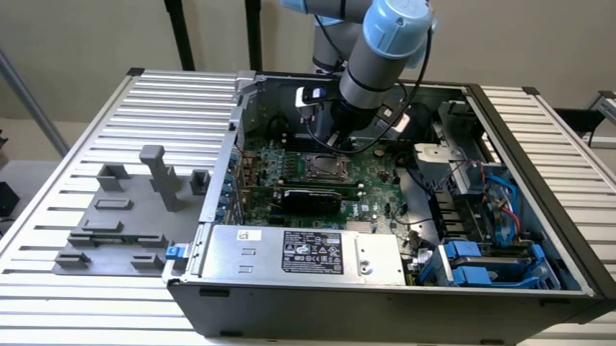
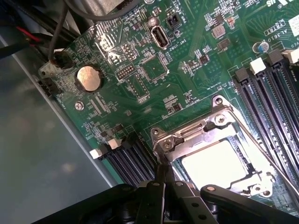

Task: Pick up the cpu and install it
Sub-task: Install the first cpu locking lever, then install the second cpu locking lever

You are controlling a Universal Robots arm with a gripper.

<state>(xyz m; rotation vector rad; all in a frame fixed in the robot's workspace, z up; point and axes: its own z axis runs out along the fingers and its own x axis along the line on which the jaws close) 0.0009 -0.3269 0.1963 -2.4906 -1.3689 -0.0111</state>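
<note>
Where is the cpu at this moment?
The cpu sits in the motherboard socket, inside its metal retention frame, just ahead of the shut tool; in the exterior view that socket lies mid-board under the arm.

Arm [image 1: 371,65] reaches steeply down, tool [image 2: 163,175] closed.

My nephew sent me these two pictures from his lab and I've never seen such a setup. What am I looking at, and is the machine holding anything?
A robot arm reaches down into an open computer case that lies on a slatted table. The exterior view looks from off the arm; the wrist view comes from a camera on the arm, looking down at the green motherboard. Its gripper is shut, right at the metal socket frame, where the silvery cpu already sits. It holds nothing that I can see. A grey tray lies beside the case.
</note>
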